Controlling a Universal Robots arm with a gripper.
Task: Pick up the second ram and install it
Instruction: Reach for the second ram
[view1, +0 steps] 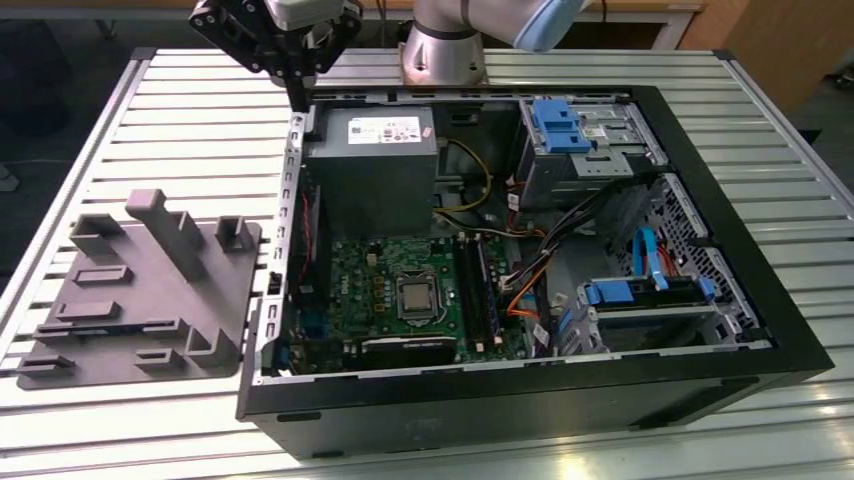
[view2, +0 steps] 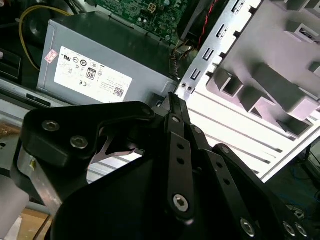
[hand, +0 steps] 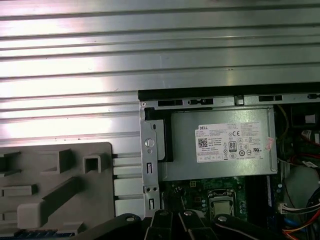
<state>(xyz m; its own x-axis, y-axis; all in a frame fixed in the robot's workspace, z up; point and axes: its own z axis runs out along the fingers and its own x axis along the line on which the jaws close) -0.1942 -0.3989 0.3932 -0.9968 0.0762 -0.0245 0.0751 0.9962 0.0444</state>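
My gripper (view1: 298, 93) hangs above the far corner of the open computer case (view1: 747, 300), on the exterior view's left, over the power supply (view1: 374, 150). Its black fingers (view2: 173, 102) meet at a point and hold nothing. A dark-blue strip (hand: 37, 233), which looks like the second ram, lies in the grey holder tray (hand: 55, 175) at the edge of the first wrist view. It is well away from the gripper (hand: 172, 216). The long black memory slots (view1: 477, 290) run beside the green motherboard (view1: 387, 290) inside the case.
The grey holder tray (view1: 147, 290) with upright posts sits on the slatted metal table (view1: 200, 120) at the exterior view's left of the case. Cables (view1: 527, 280), blue drive brackets (view1: 561, 125) and a drive cage (view1: 641, 295) crowd the case's other half. The arm's base (view1: 447, 45) stands behind the case.
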